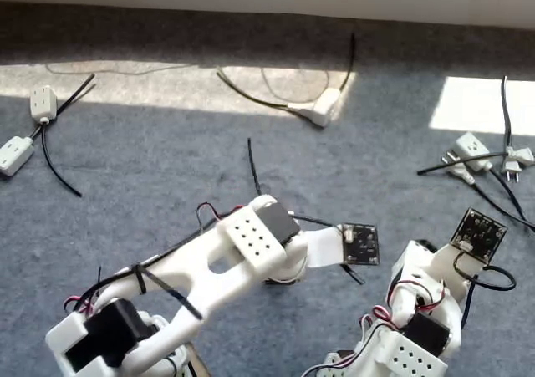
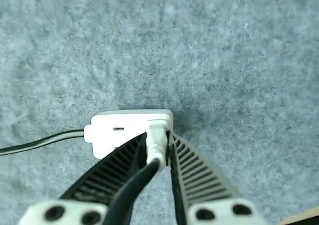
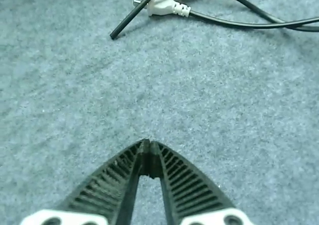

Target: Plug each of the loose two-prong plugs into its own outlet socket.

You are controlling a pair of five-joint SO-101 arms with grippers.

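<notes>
Your left arm (image 1: 242, 252) stretches low from 7 o'clock toward the middle of the high view, its left gripper (image 2: 157, 137) clamped on a white plug (image 2: 157, 146) that sits against a white outlet socket (image 2: 117, 130). Your right arm (image 1: 426, 310) sits folded at 5 o'clock, its right gripper (image 3: 148, 146) pinched together over grey carpet (image 3: 75, 85), with a loose plug (image 1: 458, 171) at 3 o'clock.

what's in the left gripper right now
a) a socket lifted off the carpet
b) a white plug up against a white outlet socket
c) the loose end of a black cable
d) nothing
b: in the left wrist view the left gripper is shut on a white plug whose front end meets the white outlet socket lying on the carpet.
</notes>
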